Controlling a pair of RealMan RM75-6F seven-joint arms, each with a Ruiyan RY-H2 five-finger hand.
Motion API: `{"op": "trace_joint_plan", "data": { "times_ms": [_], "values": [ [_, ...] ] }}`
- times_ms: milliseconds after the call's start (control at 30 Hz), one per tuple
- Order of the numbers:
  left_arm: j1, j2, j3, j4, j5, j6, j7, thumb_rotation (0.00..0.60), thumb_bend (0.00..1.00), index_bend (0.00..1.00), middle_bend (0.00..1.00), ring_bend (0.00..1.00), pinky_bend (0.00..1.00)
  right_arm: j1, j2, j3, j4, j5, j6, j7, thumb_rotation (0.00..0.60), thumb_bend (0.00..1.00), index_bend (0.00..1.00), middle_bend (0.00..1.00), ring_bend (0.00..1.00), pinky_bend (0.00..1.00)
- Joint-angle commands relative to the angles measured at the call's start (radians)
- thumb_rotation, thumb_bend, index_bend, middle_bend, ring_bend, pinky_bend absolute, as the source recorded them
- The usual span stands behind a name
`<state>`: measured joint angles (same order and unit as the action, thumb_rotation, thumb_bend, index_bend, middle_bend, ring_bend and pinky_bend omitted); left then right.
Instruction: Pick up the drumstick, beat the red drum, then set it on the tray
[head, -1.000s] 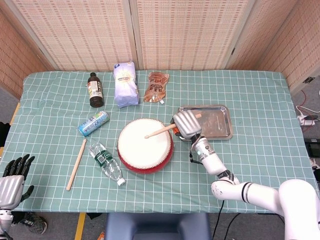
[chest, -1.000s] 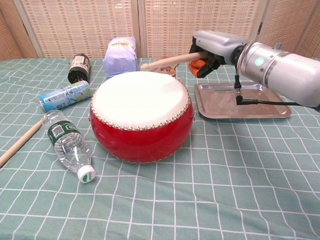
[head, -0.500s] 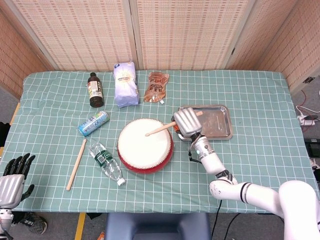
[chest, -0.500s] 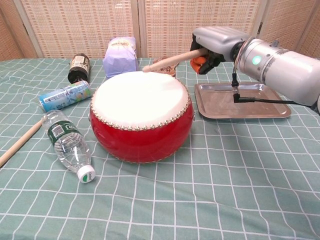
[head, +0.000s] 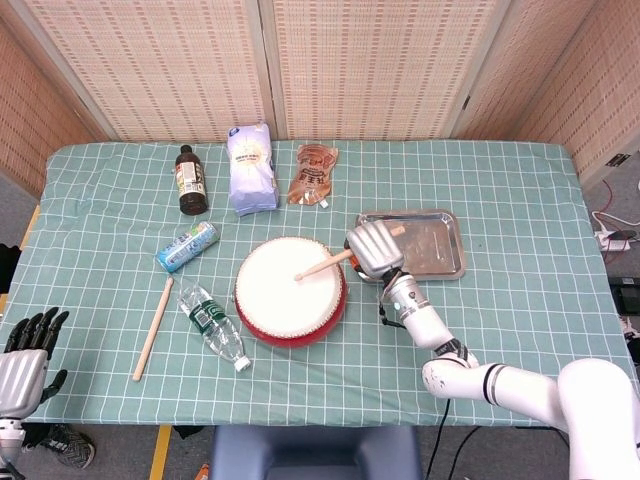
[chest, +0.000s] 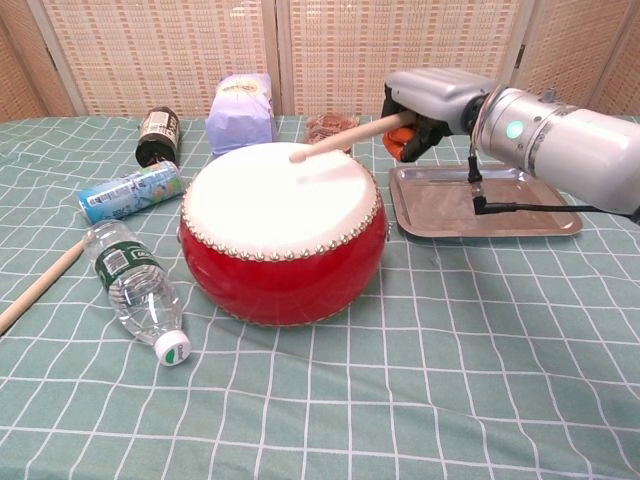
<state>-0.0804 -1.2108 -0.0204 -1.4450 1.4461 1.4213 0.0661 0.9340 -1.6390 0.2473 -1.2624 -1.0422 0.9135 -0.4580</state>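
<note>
1. The drumstick is being gripped by the fingers of the right hand, which are curled closed around its handle end.
2. The stick's tip is being held over the white skin of the red drum, down and away from those fingers; whether it is touching cannot be told.
3. The tray is being left bare just behind the fingers, on their far side from the drum.
4. The left hand is being kept well apart at the table's corner, its fingers spread and holding nothing.
5. A second stick and a water bottle are lying to the left of the drum.
</note>
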Motion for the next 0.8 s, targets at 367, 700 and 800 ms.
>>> {"op": "trace_joint_plan", "data": {
  "times_ms": [367, 700, 800],
  "values": [
    [-0.003, 0.000, -0.001, 0.002, -0.002, -0.004, 0.003, 0.600, 0.27, 0.00, 0.00, 0.00, 0.02, -0.057, -0.053, 0.091, 0.023, -0.131, 0.137, 0.451, 0.600, 1.00, 1.00, 1.00, 1.00, 1.00],
    [-0.001, 0.003, -0.002, -0.001, -0.003, -0.001, 0.006, 0.600, 0.27, 0.00, 0.00, 0.00, 0.02, -0.019, -0.012, -0.005, 0.066, -0.169, 0.037, 0.206, 0.600, 1.00, 1.00, 1.00, 1.00, 1.00],
    [-0.001, 0.002, -0.001, -0.001, -0.003, -0.002, 0.007, 0.600, 0.27, 0.00, 0.00, 0.00, 0.02, -0.012, -0.008, -0.020, 0.062, -0.146, 0.007, 0.133, 0.600, 1.00, 1.00, 1.00, 1.00, 1.00]
  ]
}}
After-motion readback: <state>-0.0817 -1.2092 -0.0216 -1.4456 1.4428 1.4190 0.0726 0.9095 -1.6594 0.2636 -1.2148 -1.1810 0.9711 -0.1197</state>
